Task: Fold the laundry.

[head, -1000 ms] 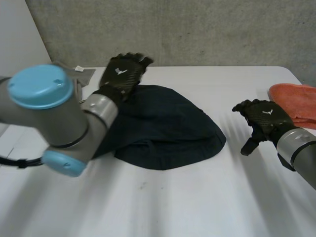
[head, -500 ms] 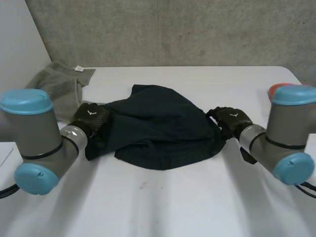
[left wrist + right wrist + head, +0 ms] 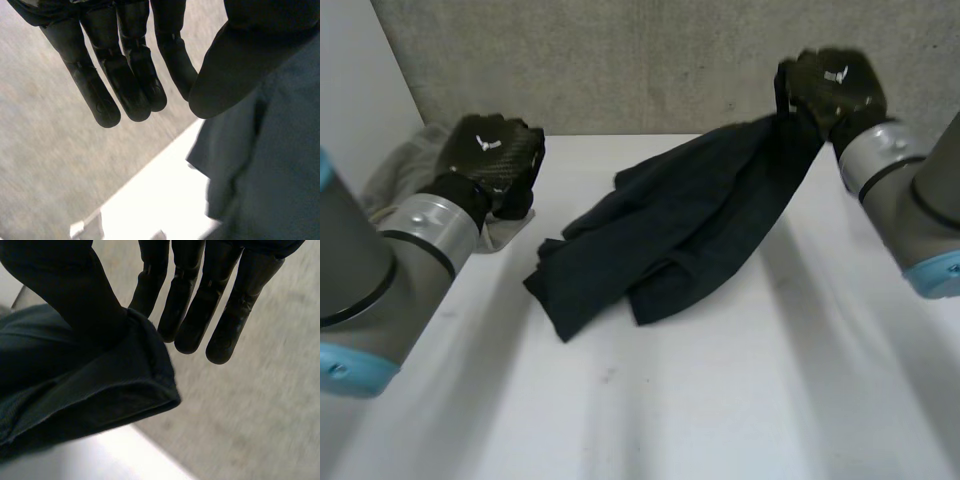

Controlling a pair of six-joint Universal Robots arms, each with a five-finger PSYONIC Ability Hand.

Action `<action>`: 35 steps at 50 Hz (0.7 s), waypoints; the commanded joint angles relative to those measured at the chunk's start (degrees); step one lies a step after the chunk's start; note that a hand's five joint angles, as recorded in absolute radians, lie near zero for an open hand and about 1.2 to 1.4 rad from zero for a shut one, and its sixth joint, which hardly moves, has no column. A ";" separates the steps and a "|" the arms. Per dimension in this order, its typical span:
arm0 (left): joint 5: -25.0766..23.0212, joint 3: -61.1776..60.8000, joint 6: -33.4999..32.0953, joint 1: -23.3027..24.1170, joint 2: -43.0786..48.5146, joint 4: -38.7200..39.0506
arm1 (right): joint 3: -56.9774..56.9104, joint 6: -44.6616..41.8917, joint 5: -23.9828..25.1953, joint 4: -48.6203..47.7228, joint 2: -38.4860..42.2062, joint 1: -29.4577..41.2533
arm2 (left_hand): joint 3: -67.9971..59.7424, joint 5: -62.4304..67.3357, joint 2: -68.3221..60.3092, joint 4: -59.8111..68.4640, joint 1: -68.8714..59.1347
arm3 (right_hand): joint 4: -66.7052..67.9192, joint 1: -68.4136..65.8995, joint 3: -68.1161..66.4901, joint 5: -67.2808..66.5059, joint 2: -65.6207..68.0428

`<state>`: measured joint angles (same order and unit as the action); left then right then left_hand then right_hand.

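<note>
near half of the table (image 3: 720,400) bare, free passage side to side. dark cloth (image 3: 670,230) slants from the lifted right hand (image 3: 830,88) down to mid-table, barring the far right. grey cloth (image 3: 392,178) occupies the far left corner beside the left hand (image 3: 490,160). wall (image 3: 650,60) closes the back.

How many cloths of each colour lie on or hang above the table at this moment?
dark blue cloth: 1
grey cloth: 1
orange cloth: 1
Total: 3
</note>
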<state>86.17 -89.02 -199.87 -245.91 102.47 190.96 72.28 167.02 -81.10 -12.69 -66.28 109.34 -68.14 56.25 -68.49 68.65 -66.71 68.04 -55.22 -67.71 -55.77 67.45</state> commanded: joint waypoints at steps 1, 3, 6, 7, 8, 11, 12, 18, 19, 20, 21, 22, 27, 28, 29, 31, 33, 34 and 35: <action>-0.57 -7.64 6.59 4.90 -10.96 -3.04 | -3.73 -1.61 3.14 2.93 -3.95 0.52 | -11.86 13.75 -11.51 11.35 -13.29 | 11.96 -24.78 -12.29 -14.23 12.55; -0.22 -9.49 7.21 5.70 -11.94 -3.40 | -3.46 -1.69 3.57 4.51 -5.26 0.78 | -5.89 7.78 -5.54 5.37 -7.32 | 11.96 -24.78 -12.29 -14.23 12.55; -0.39 -11.17 7.48 5.88 -12.21 -2.61 | -2.33 -1.69 5.41 6.00 -7.63 0.96 | 42.53 -40.65 42.89 -43.05 41.11 | 11.96 -24.78 -12.29 -14.23 12.55; -0.31 -11.09 7.48 5.79 -12.03 -2.17 | -1.97 -1.69 6.12 6.27 -8.08 0.96 | 44.61 -42.72 44.96 -45.13 43.19 | 11.96 -24.78 -12.29 -14.23 12.55; -0.31 -10.91 7.48 5.71 -11.77 -1.56 | -1.62 -1.69 6.82 6.53 -8.51 0.96 | 44.63 -42.74 44.98 -45.15 43.21 | 11.96 -24.78 -12.29 -14.23 12.55; -0.04 -9.86 7.48 4.57 -9.31 1.51 | -0.13 -1.61 9.20 7.24 -9.75 0.96 | 44.80 -42.91 45.15 -45.32 43.38 | 11.96 -24.78 -12.29 -14.23 12.55; -0.04 -9.07 7.48 3.95 -7.22 2.83 | 0.14 -1.61 9.55 7.41 -9.84 0.96 | 44.97 -43.08 45.32 -45.48 43.54 | 11.96 -24.78 -12.29 -14.23 12.55; -0.22 -3.89 8.00 3.68 2.63 4.33 | 3.30 -1.61 10.43 8.03 -13.96 1.40 | 45.64 -43.75 45.99 -46.16 44.22 | 11.96 -24.78 -12.29 -14.23 12.55; -0.30 -1.96 8.18 3.86 5.78 4.33 | 3.65 -1.61 10.43 8.12 -14.40 1.49 | 45.64 -43.75 45.99 -46.16 44.22 | 11.96 -24.78 -12.29 -14.23 12.55; -0.39 -0.73 8.18 3.95 7.73 4.42 | 4.27 -1.61 10.52 8.20 -15.10 1.49 | 45.48 -43.59 45.83 -45.99 44.05 | 11.96 -24.78 -12.29 -14.23 12.55; -0.48 0.16 8.18 4.03 9.14 4.51 | 4.53 -1.61 10.61 8.21 -15.37 1.49 | 45.31 -43.42 45.66 -45.82 43.88 | 11.96 -24.78 -12.29 -14.23 12.55; -0.74 2.86 8.09 4.12 12.11 4.42 | 4.80 -1.61 10.61 8.21 -15.55 1.49 | 44.97 -43.08 45.32 -45.49 43.55 | 11.96 -24.78 -12.29 -14.23 12.55; -1.01 10.17 8.36 4.30 20.04 3.89 | 6.11 -1.61 10.70 8.38 -16.51 1.57 | 44.63 -42.74 44.98 -45.15 43.21 | 11.96 -24.78 -12.29 -14.23 12.55; -1.27 11.40 8.44 4.30 21.62 3.89 | 6.20 -1.61 10.70 8.38 -16.69 1.57 | 44.47 -42.58 44.82 -44.98 43.04 | 11.96 -24.78 -12.29 -14.23 12.55; -1.71 12.20 8.45 4.39 22.68 3.89 | 6.38 -1.61 10.70 8.47 -16.78 1.57 | 44.46 -42.58 44.82 -44.98 43.04 | 11.96 -24.78 -12.29 -14.23 12.55; -3.73 14.66 8.53 4.13 25.67 4.07 | 6.47 -1.61 10.70 8.99 -16.78 1.57 | 44.30 -42.41 44.65 -44.81 42.87 | 11.96 -24.78 -12.29 -14.23 12.55; -6.18 16.68 8.71 3.86 28.03 4.33 | 6.47 -1.61 10.70 9.61 -16.78 1.57 | 42.79 -40.90 43.14 -43.31 41.37 | 11.96 -24.78 -12.29 -14.23 12.55; -6.89 17.38 8.71 3.86 28.83 4.42 | 6.56 -1.61 10.78 10.05 -16.69 1.57 | 42.45 -40.56 42.80 -42.97 41.03 | 11.96 -24.78 -12.29 -14.23 12.55; -7.51 18.09 8.71 3.86 29.54 4.51 | 6.56 -1.61 10.78 10.31 -16.69 1.57 | 42.11 -40.22 42.47 -42.63 40.69 | 11.96 -24.78 -12.29 -14.23 12.55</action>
<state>83.39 -76.28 -191.40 -241.74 125.90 195.09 78.64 165.41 -70.36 -3.94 -83.06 110.93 -22.52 10.25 -22.12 21.84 -22.82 68.20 -55.66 -67.71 -56.63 67.44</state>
